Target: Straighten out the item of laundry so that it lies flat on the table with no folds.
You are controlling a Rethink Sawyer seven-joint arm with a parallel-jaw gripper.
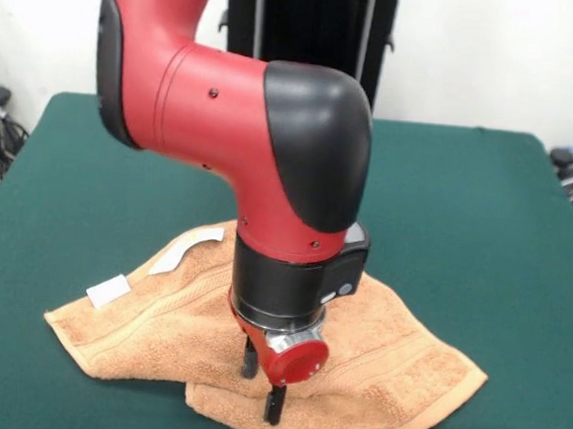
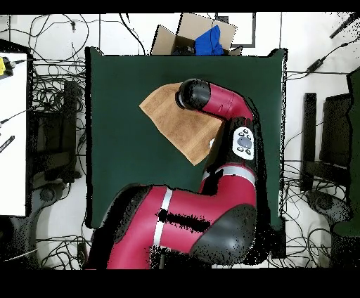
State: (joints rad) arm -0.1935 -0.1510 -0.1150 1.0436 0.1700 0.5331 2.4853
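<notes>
The orange-tan towel (image 1: 156,329) lies rumpled on the green table (image 1: 487,212), near its front edge in the front view. Its right part is folded over, with a fold edge running along the front. A white label tag (image 1: 109,289) sticks out at its left edge. My gripper (image 1: 263,383) points straight down onto the towel's middle front. Its two black fingers (image 1: 274,404) stand apart, tips at the cloth by the fold edge. In the overhead view the towel (image 2: 172,119) lies in the table's (image 2: 119,147) upper middle. The arm hides its right part and the gripper.
The red arm's elbow (image 1: 225,109) hangs over the table's middle. A cardboard box holding something blue (image 2: 200,35) stands beyond the table's top edge in the overhead view. Cables lie on the floor around it. A white desk (image 2: 14,133) is at the left.
</notes>
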